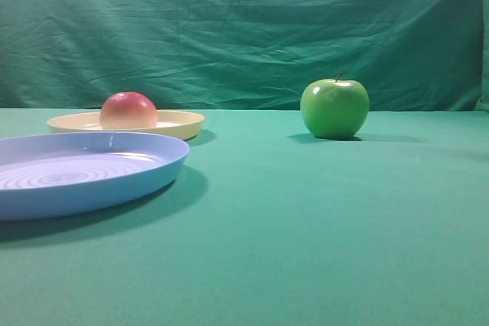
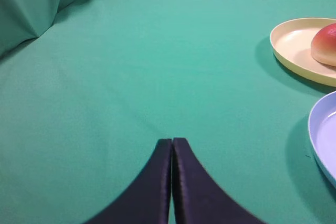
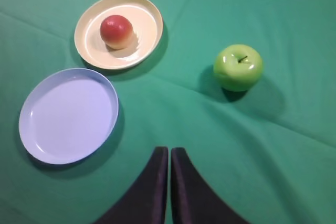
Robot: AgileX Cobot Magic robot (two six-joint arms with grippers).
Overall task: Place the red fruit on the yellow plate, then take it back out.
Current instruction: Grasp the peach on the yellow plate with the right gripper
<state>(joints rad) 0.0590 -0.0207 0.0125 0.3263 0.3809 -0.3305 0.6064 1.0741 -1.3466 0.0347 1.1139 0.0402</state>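
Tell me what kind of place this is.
Probably a staged robot test bench, not a kitchen: green cloth covers the table and hangs as a backdrop, and only props are laid out, a red fruit on a yellow plate, a blue plate and a green apple.

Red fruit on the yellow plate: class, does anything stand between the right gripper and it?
Nothing visible does. From the shut right gripper, only bare green cloth leads to the red fruit; the blue plate lies left, the green apple right.

fruit point(image 3: 116, 30) on rear plate point(image 3: 89, 45) | second plate point(image 3: 68, 116) in front | apple point(image 3: 238, 67) right
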